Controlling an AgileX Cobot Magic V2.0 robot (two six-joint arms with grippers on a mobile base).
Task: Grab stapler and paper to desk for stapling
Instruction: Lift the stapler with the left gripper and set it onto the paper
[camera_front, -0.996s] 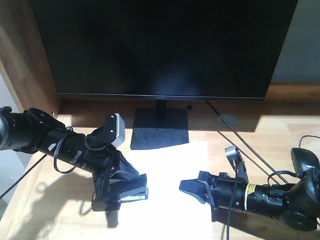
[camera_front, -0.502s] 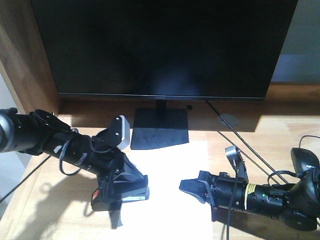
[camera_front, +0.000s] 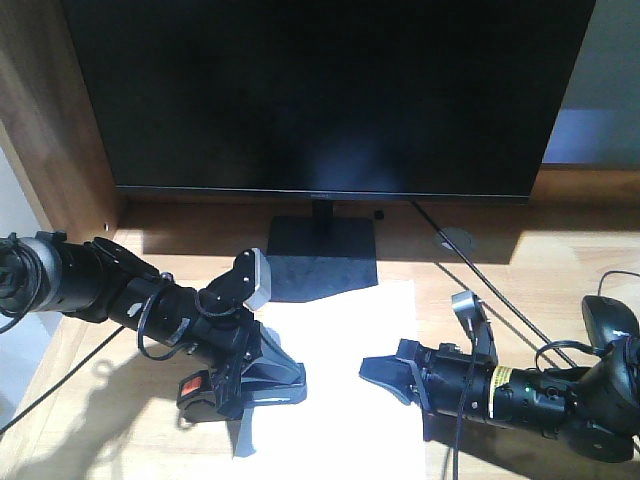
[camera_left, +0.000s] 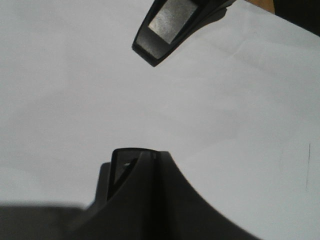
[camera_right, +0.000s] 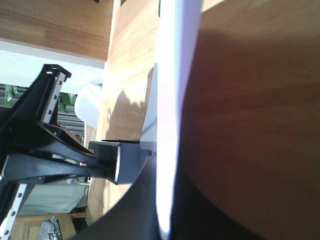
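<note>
The desk is pale wood with a visible grain and a smooth, slightly satin finish where sunlight strikes it. The paper is plain white, matt and flat. The stapler looks like black plastic with a glossy red patch. Both the left gripper and right gripper look like matt black plastic; 1 left fingertip carries a dull grey pad. The monitor has a dark glossy screen, its stand matt black.

The white paper lies flat on the pale wooden desk. The black stapler, showing a red patch, sits under the left gripper, at the paper's edge.
</note>
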